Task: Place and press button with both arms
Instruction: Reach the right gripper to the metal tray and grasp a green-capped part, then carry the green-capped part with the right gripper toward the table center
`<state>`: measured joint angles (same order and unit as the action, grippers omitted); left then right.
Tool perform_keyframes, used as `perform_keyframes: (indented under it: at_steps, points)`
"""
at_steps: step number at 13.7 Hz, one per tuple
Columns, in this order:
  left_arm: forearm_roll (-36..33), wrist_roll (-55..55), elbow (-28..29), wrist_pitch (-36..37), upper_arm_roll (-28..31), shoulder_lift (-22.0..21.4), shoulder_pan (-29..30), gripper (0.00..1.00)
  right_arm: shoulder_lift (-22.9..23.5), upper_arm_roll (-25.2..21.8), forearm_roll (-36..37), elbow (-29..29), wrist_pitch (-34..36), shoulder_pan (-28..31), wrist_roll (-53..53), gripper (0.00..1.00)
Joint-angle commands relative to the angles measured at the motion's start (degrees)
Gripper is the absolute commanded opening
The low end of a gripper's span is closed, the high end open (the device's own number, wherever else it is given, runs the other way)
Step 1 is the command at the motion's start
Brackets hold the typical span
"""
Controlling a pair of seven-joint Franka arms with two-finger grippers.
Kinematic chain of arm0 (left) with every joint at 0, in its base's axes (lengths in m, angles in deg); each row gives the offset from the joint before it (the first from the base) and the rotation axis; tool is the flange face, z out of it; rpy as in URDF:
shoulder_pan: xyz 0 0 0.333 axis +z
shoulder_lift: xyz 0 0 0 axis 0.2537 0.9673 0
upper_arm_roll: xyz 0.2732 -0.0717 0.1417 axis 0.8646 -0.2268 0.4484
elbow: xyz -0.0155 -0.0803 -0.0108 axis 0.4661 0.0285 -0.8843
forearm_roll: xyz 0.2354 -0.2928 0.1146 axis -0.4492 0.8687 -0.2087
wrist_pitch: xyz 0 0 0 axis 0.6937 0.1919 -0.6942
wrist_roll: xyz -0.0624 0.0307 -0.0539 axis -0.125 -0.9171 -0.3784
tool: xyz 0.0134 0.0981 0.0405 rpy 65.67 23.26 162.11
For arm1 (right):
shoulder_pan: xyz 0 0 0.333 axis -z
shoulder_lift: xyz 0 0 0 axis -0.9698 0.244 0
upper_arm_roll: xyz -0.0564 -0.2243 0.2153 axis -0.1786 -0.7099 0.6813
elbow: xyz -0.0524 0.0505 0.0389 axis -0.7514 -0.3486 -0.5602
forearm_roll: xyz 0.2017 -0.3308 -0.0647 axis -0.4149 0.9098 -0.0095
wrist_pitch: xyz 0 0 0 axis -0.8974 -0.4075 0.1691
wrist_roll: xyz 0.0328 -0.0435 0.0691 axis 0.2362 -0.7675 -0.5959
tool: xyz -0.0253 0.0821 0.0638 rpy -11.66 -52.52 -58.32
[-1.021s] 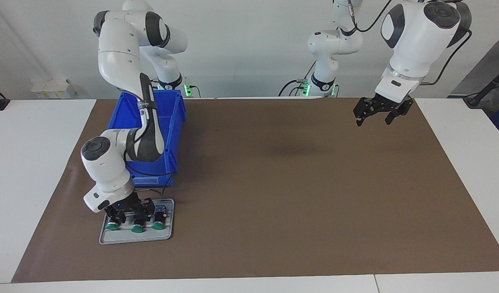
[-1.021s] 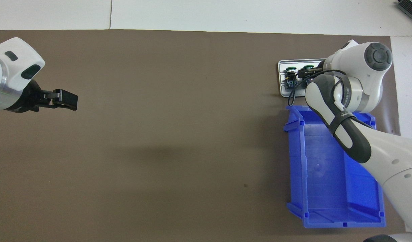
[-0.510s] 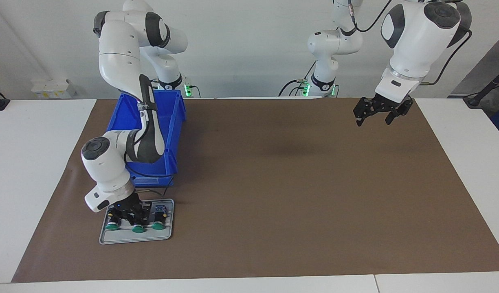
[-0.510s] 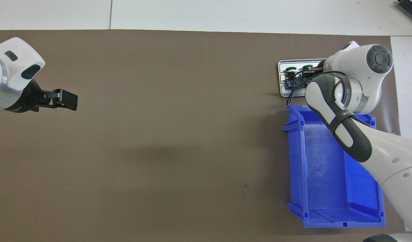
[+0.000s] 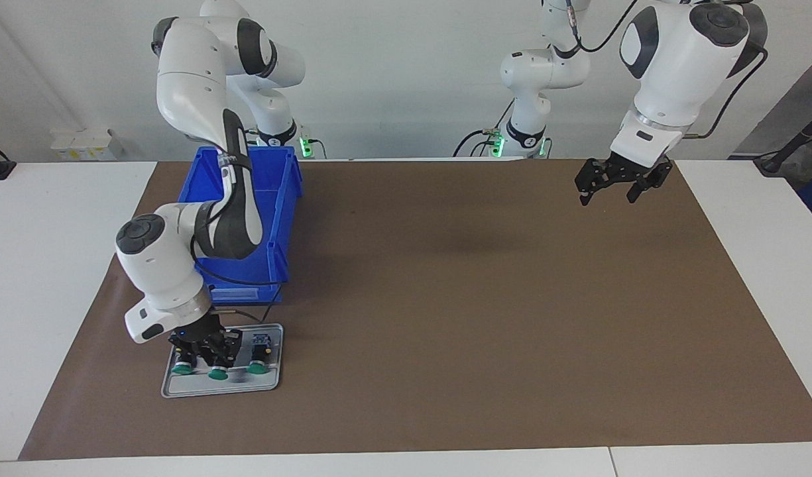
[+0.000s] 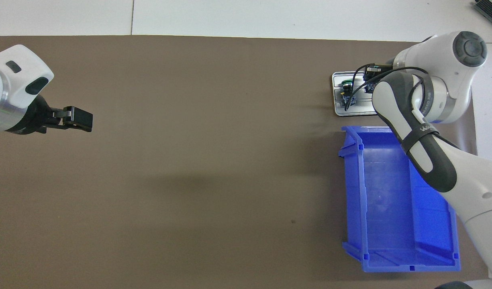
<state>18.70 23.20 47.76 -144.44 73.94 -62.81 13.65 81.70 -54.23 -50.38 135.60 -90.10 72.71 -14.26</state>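
Right gripper clamped on the middle button at the tray

The right gripper (image 5: 210, 354) is lifting the middle button (image 5: 217, 373) of three out of the grey tray (image 5: 180, 387), just beside the blue bin (image 5: 276, 218); the grip looks seated, though the fingers hide the button's body. The left gripper (image 5: 616, 182) waits wide open over the mat (image 5: 478, 298) at the left arm's end. A shallow pinch could let the button slip or twist on lifting, and the links could knock its neighbours.
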Motion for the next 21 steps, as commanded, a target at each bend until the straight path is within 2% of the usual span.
perform_keyframes:
  at_steps: [1,6,8,10,13,17,21]
  points:
    - [-0.97,-0.28,1.68,-0.91,-0.23,-1.25,0.43,1.00,-2.11,-0.36,1.03,-4.54,6.81,-0.79,-19.76,0.00]
    - [-0.97,-0.28,1.68,-0.91,-0.23,-1.25,0.43,1.00,-7.13,-0.01,1.82,-4.55,12.79,-5.18,-46.86,0.00]
    - [-0.97,-0.28,1.68,-0.91,-0.23,-1.25,0.43,1.00,-7.22,-0.45,2.60,-4.46,14.47,-9.47,-58.98,0.00]
    - [-0.97,-0.36,1.68,-0.91,-0.23,-1.25,0.43,1.00,-8.53,0.16,8.56,-3.32,14.57,-14.22,-71.99,0.00]
    - [-0.97,-0.28,1.68,-0.91,-0.23,-1.25,0.43,1.00,-9.33,0.16,10.08,-0.69,14.65,-19.76,-85.19,0.00]
    - [-0.97,-0.28,1.68,-0.91,-0.23,-1.25,0.43,1.00,-7.93,0.25,14.12,0.29,14.12,-27.76,-103.49,0.00]
    - [-0.97,-0.36,1.68,-0.91,-0.23,-1.25,0.43,1.00,-1.70,0.34,19.05,-1.38,13.34,-35.67,-116.41,0.00]
